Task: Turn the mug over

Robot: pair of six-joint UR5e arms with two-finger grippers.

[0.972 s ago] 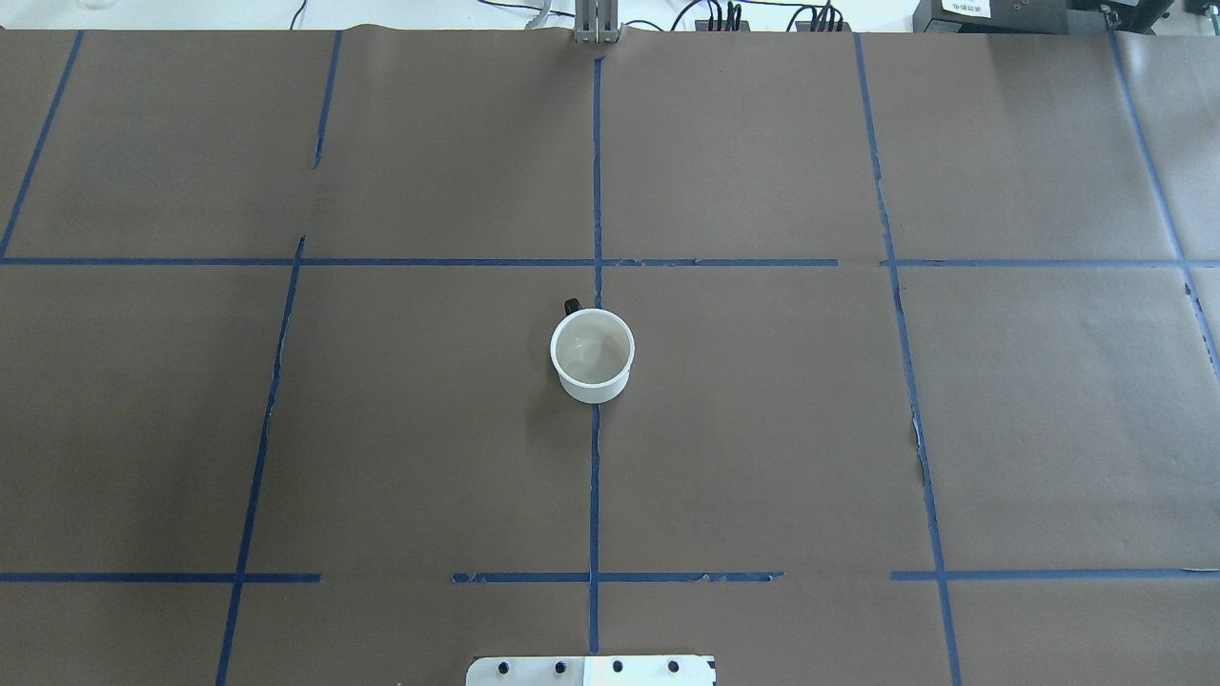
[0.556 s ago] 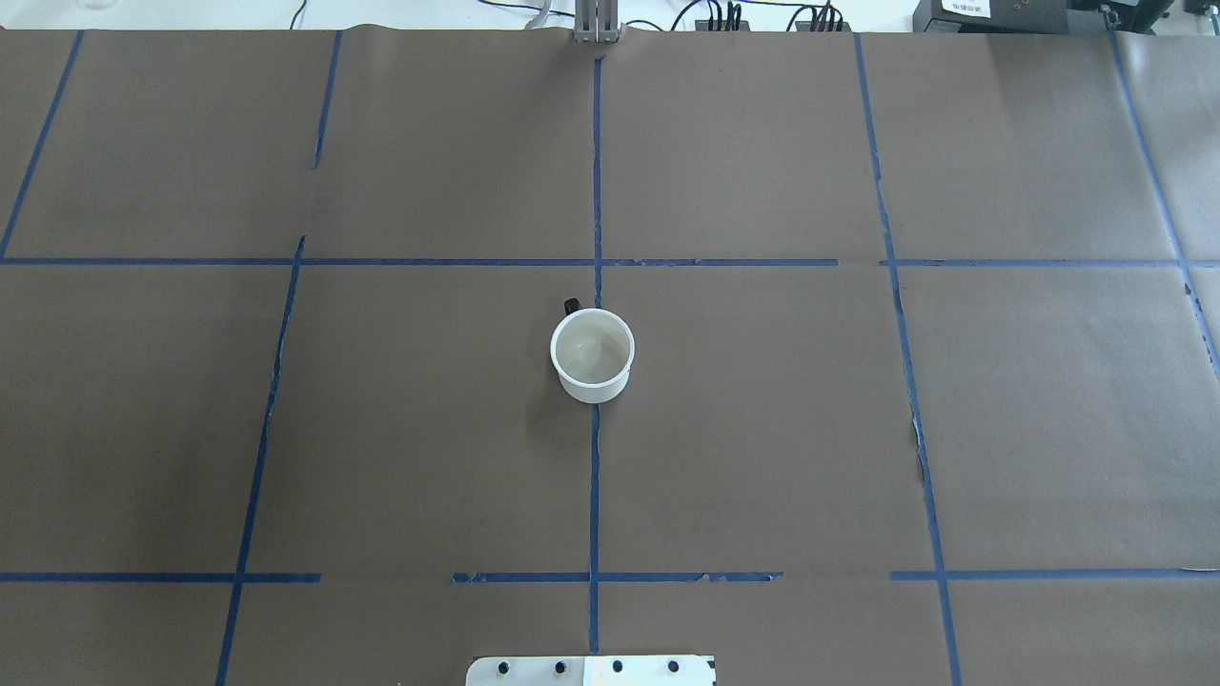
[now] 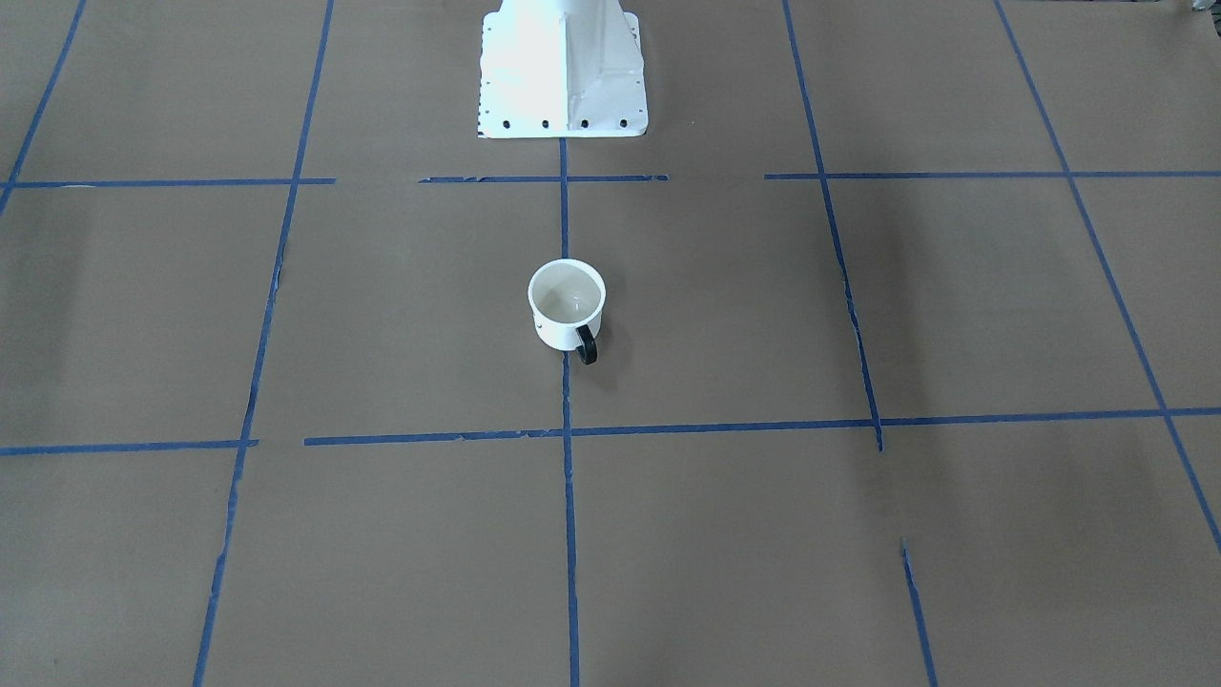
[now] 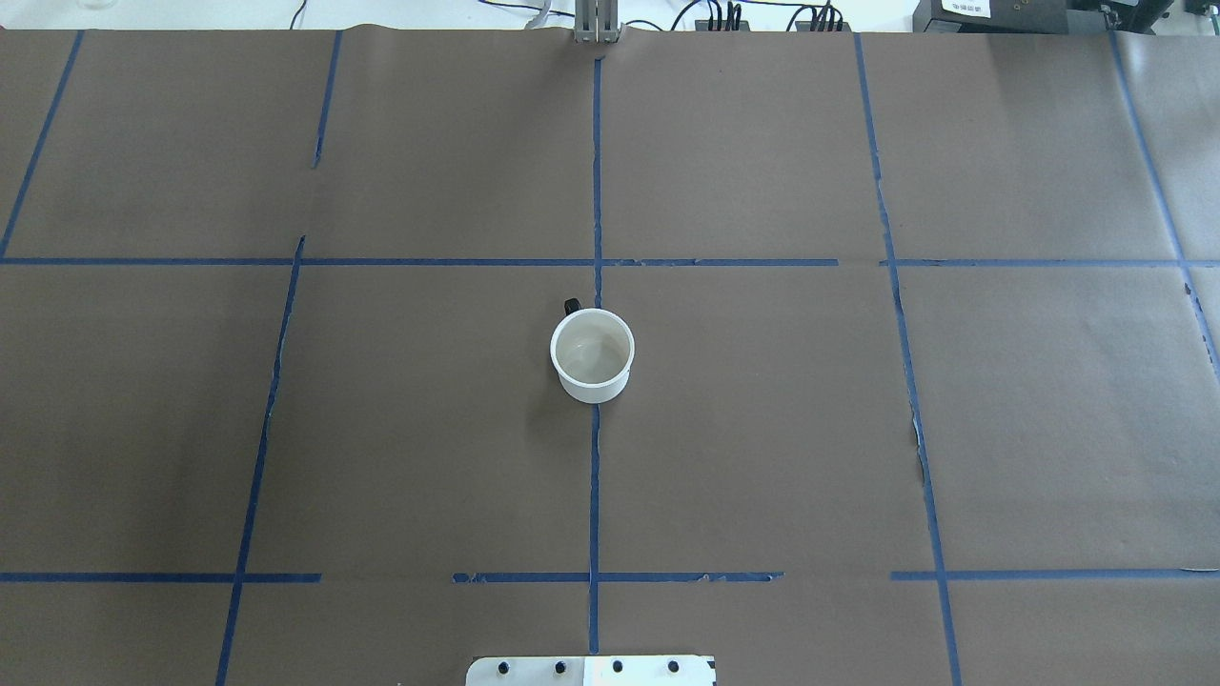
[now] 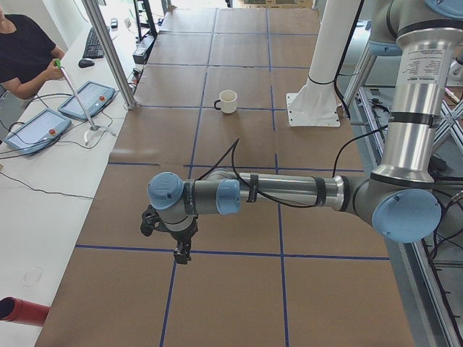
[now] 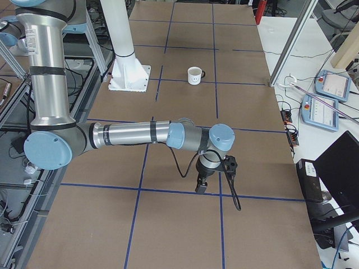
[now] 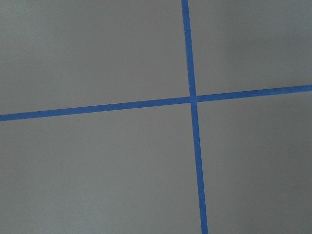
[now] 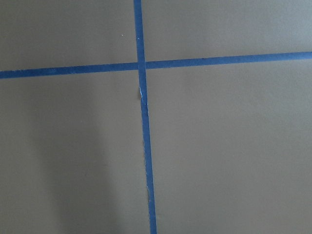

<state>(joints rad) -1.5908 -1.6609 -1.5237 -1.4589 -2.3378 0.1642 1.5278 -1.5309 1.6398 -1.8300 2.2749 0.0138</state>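
The white mug stands upright, mouth up, at the middle of the table on a blue tape line. Its black handle points away from the robot base. It also shows in the front-facing view, the exterior left view and the exterior right view. My left gripper hangs over the table's left end, far from the mug, and shows only in the exterior left view. My right gripper hangs over the right end and shows only in the exterior right view. I cannot tell whether either is open or shut.
The table is covered in brown paper with a blue tape grid. The white robot pedestal stands at the near edge. An operator and control tablets are beside the far edge, with an aluminium post.
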